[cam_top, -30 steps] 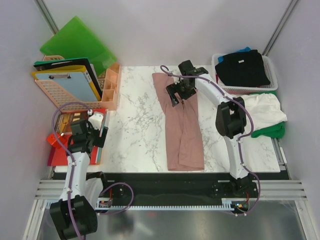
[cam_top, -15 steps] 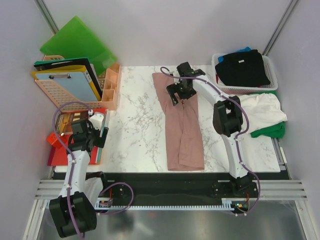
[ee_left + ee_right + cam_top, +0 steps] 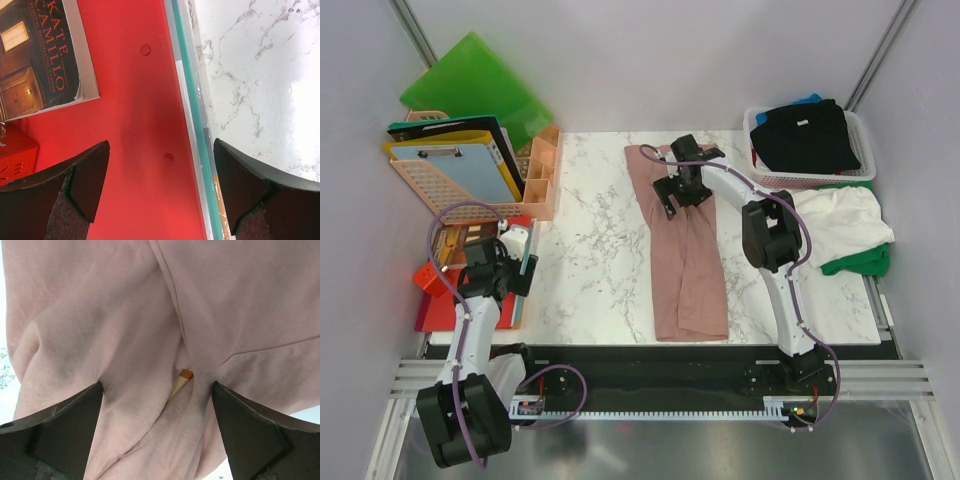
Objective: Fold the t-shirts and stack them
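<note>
1. The pink t-shirt (image 3: 685, 260) is lying in the middle of the marble table (image 3: 590, 260) as a long narrow strip. It is running from the far edge toward the near edge, with its sides already folded in.
2. The right gripper (image 3: 680, 192) is hovering over the far part of that strip with its jaws spread wide and nothing between them. In the right wrist view, creased pink cloth is filling the gap, and a small orange patch (image 3: 184, 375) is peeking from a fold.
3. The left gripper (image 3: 161, 145) is hanging over the red folder (image 3: 135, 125) at the left edge of the table, its jaws likewise wide apart and empty. It is sitting beside a book (image 3: 40, 55) and well apart from the shirt.
4. As I judge it, the step in hand is taking hold of the far end so the strip can be folded over toward the near end.
5. To do this well, the right gripper should be coming down on the far hem itself, not mid-cloth. It should be pinching every layer together so that none is slipping out on the lift.
6. Lifting only enough to clear the cloth below, and travelling straight along the strip, should be helping the edges line up. A skewed path is risking a crooked fold.
7. More shirts are waiting on the right. A black t-shirt (image 3: 810, 135) is sitting in the basket (image 3: 865, 170), with a white t-shirt (image 3: 845, 220) and a green t-shirt (image 3: 860, 262) just beside it.
</note>
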Controlling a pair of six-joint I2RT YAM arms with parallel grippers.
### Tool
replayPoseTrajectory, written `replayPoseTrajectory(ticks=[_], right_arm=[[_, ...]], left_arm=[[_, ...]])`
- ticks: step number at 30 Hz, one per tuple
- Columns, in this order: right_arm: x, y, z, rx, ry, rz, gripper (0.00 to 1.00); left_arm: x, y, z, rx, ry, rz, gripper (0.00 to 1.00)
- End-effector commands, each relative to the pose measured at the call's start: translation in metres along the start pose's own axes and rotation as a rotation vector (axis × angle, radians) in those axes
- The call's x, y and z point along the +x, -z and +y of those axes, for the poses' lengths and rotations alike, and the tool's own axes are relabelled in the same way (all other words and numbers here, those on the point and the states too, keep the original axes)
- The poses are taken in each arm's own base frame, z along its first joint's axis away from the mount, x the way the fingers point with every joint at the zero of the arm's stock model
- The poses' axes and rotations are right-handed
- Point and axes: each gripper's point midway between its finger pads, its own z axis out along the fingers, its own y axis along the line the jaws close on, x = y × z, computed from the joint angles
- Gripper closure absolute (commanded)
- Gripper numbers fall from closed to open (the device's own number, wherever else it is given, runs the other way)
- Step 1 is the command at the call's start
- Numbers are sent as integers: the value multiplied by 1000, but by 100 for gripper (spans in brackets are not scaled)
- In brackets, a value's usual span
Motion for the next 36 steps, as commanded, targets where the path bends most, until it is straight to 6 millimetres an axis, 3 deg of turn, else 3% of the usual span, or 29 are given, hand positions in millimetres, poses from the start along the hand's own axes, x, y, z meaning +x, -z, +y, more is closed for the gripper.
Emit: replayPoseTrajectory(ticks=[1, 10, 13, 16, 18, 21, 22, 24, 25, 28, 29, 30, 31, 36], right_arm=[[-5, -20, 3, -4, -19, -8, 2], [-40, -35, -4, 23, -52, -85, 2], [-36, -37, 0, 5, -58, -73, 2], [-34, -26, 3, -3, -43, -76, 2], [-37, -11, 4, -5, -31, -90, 2], [-47, 47, 13, -1, 42, -166, 2], [-50, 86, 19, 6, 76, -220, 2], [-49, 125, 17, 49, 137, -265, 2], [-42, 160, 16, 68, 154, -303, 2], [-10, 208, 5, 153, 235, -278, 2], [1, 216, 1, 171, 261, -255, 2], [31, 215, 0, 160, 343, -159, 2], [45, 229, 1, 160, 388, -146, 2], [140, 238, 4, 115, 623, 66, 2]], left_arm=[[-12, -1, 7, -24, -7, -43, 9], [-6, 0, 8, -39, -11, -29, 9], [-5, 1, 10, -49, -16, -25, 9], [-5, 1, 9, -43, -16, -27, 9], [-4, 0, 7, -35, -14, -24, 9], [-6, 1, 7, -35, -4, -31, 9], [-6, 1, 7, -36, -2, -33, 9], [-9, 3, 9, -43, -2, -39, 9], [-11, 4, 10, -50, -2, -48, 9], [-15, 7, 11, -50, 0, -61, 9], [-15, 7, 10, -46, 1, -64, 9], [-16, 7, 10, -46, 2, -67, 9], [-16, 7, 9, -41, 6, -67, 9], [-17, 7, 9, -41, 7, -70, 9]])
